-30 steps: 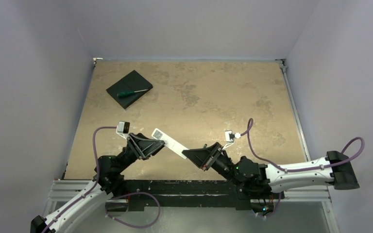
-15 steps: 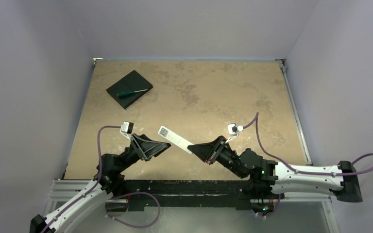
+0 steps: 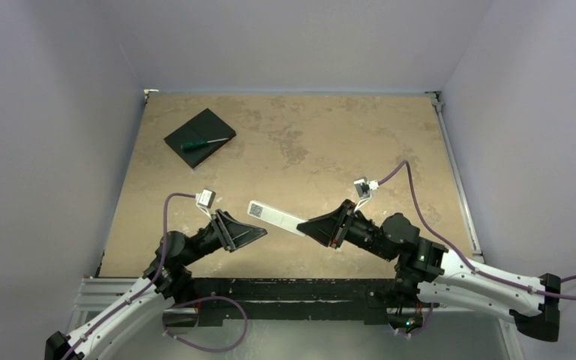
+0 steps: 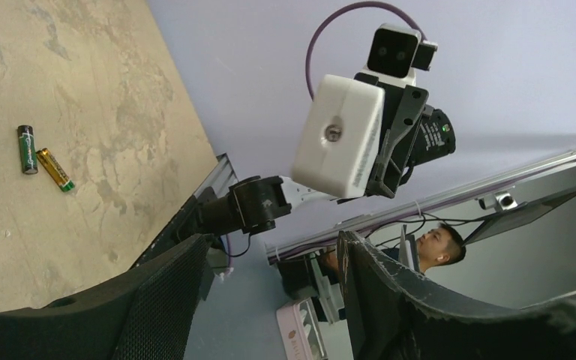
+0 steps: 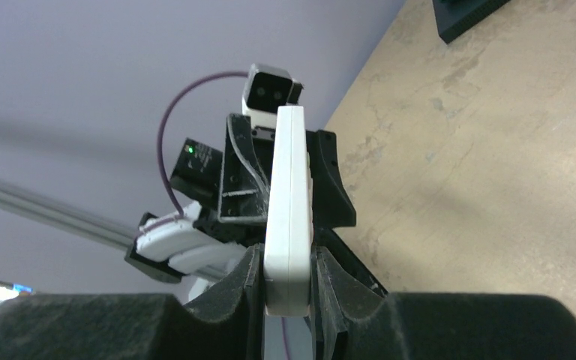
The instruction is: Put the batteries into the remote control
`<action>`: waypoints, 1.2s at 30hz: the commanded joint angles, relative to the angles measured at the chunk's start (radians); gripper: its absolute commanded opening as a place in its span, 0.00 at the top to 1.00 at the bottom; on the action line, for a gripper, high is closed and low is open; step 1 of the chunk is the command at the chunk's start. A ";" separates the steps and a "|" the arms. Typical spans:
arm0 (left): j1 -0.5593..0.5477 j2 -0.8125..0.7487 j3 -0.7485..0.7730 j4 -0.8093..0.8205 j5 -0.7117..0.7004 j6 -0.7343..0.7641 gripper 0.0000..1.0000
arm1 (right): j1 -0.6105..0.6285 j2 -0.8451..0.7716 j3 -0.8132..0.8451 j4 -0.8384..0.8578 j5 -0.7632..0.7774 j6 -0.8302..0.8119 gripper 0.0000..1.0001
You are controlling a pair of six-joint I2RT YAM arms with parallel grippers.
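Observation:
My right gripper [image 3: 311, 227] is shut on one end of the white remote control [image 3: 274, 215] and holds it above the table, its free end pointing left. In the right wrist view the remote [image 5: 289, 202] stands edge-on between the two pads of that gripper [image 5: 287, 274]. My left gripper [image 3: 257, 233] is open and empty, just below the remote's free end. In the left wrist view the jaws of the left gripper [image 4: 270, 300] stand wide apart, and the remote [image 4: 341, 135] shows foreshortened. Two batteries [image 4: 26, 148] [image 4: 54, 169] lie side by side on the table.
A flat black square pad [image 3: 200, 137] lies at the table's back left with a green-handled screwdriver [image 3: 204, 142] on it. Its corner shows in the right wrist view [image 5: 469, 15]. The table's near edge and metal rail [image 3: 270, 283] run under both arms.
The right gripper has carried the remote a little to the right and further from the table edge. The left gripper has come off the remote's left end and now sits below it.

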 commanded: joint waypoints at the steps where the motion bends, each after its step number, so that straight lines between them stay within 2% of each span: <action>1: 0.001 -0.001 0.060 -0.025 0.052 0.054 0.36 | -0.036 -0.014 0.065 -0.086 -0.131 -0.055 1.00; 8: 0.000 -0.002 0.106 -0.066 0.145 0.104 0.35 | -0.062 -0.024 0.090 -0.123 -0.200 -0.084 1.00; 15: 0.000 0.019 0.123 -0.048 0.176 0.107 0.35 | -0.066 0.033 0.085 -0.040 -0.335 -0.050 1.00; 22: 0.000 0.044 0.113 0.050 0.229 0.072 0.37 | -0.070 0.080 0.063 0.047 -0.374 -0.018 1.00; 36: 0.001 0.054 0.093 0.137 0.296 0.036 0.54 | -0.082 0.112 0.028 0.099 -0.396 0.011 1.00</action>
